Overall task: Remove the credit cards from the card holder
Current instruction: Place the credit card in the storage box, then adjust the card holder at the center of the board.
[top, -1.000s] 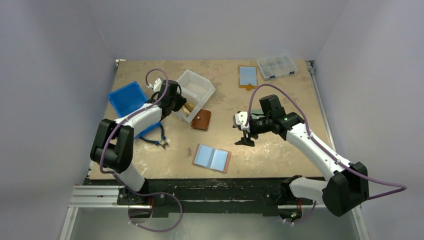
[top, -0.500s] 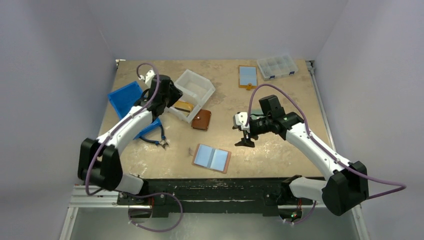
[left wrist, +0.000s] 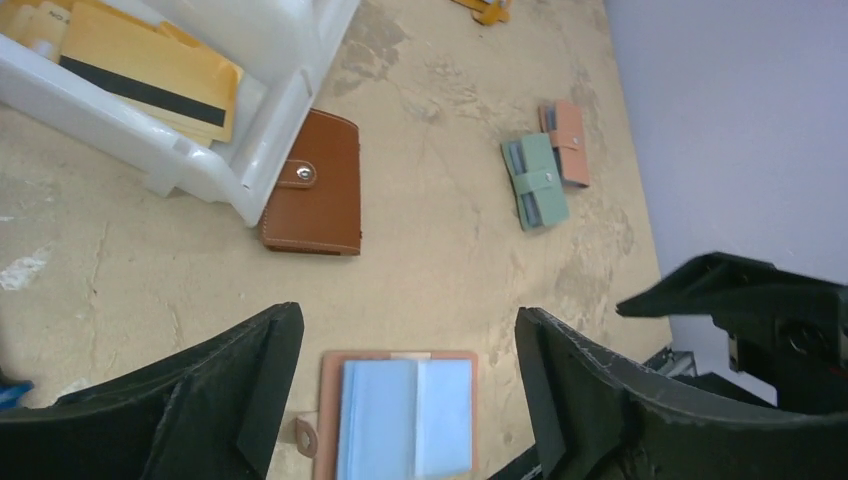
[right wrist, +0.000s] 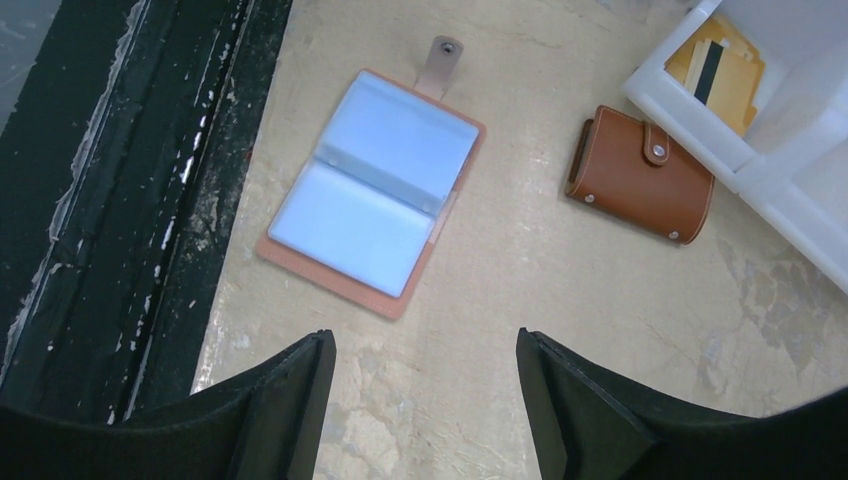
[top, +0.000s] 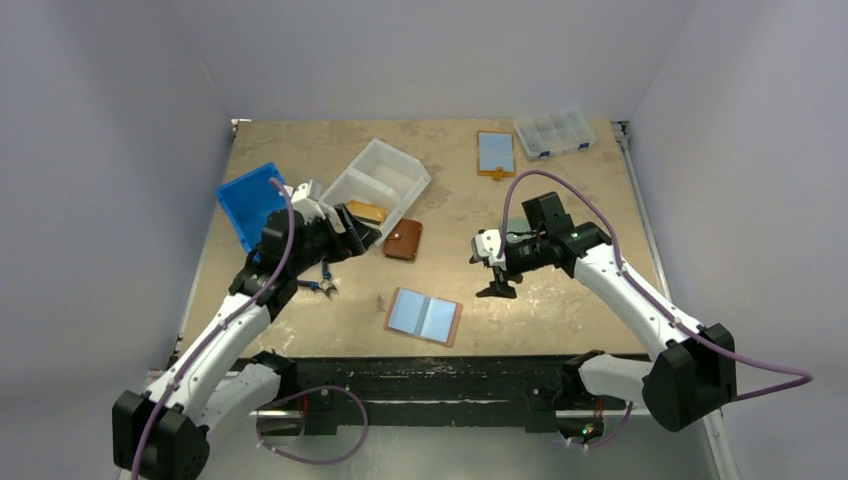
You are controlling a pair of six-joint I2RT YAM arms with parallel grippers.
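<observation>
Both are hanging spread, empty: left gripper [left wrist: 405, 330], right gripper [right wrist: 422, 350] | thin light-blue rectangular credit cards [right wrist: 350, 225] are sitting in open tan folding card holder [right wrist: 438, 65] near tabletop's [top: 560, 180] front edge | judged best: pinning holder, sliding card out flat.

A white bin [top: 385, 185] stands near the far edge of the bench [top: 450, 200]. A closed brown wallet [top: 403, 240] lies just beside its near corner. A blue bin [top: 245, 205] sits at the left edge. A clear compartment box [top: 553, 132] lies in the far right corner.

Two open holders [top: 424, 317] [top: 495, 153], three closed wallets [top: 403, 240] [left wrist: 533, 182] [left wrist: 566, 140]
</observation>
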